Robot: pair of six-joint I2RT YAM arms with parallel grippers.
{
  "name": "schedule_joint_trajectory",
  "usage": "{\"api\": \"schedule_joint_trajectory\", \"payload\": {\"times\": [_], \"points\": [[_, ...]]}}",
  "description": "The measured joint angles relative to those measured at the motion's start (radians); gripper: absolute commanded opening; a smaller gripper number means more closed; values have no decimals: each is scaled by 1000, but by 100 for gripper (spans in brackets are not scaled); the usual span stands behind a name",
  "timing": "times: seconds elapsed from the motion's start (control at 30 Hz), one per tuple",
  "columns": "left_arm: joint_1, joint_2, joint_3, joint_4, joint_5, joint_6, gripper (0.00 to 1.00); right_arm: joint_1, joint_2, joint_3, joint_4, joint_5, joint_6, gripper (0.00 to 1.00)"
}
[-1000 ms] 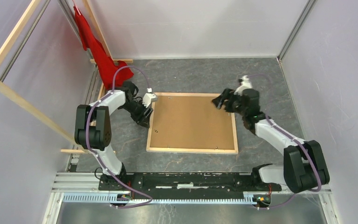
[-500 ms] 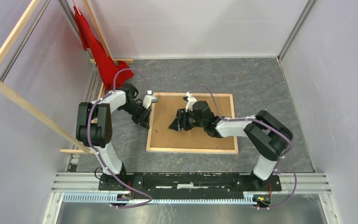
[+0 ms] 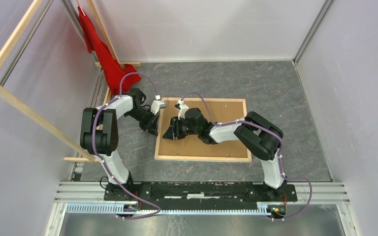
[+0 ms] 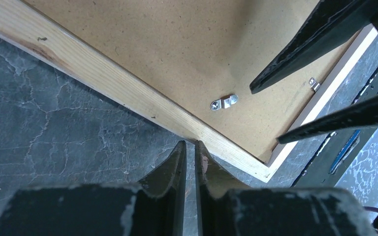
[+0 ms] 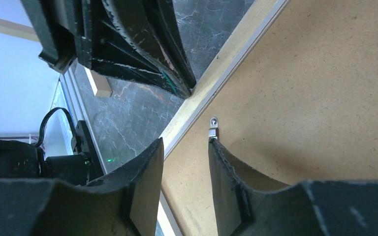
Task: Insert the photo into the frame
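Right jaws swung over, half-open astride frame (image 3: 202, 158); left jaws nearly shut.

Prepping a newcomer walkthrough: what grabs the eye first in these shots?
The frame lies back-up in the middle of the grey table, its brown backing board showing inside pale wood rails. Both grippers crowd its left rail: the left gripper nearly closed at the rail's outer edge, the right gripper open just inside it by a small metal tab. A red cloth hangs at the far left corner.
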Motion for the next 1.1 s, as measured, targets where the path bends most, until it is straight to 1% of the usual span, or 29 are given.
{"api": "schedule_joint_trajectory", "payload": {"times": [0.13,0.27,0.3,0.53,1.1], "points": [[0,0,0,-1,1,-1,16,6,26,14,-2,3,5,34],[0,0,-2,0,2,-1,16,12,31,14,-13,19,1,21],[0,-1,-3,2,2,-2,16,13,31,14,-18,25,0,19],[0,-12,-16,18,-2,-16,16,18,32,14,-59,71,-8,16],[0,-24,-27,31,-10,-21,15,39,49,34,-72,99,-22,14]]}}
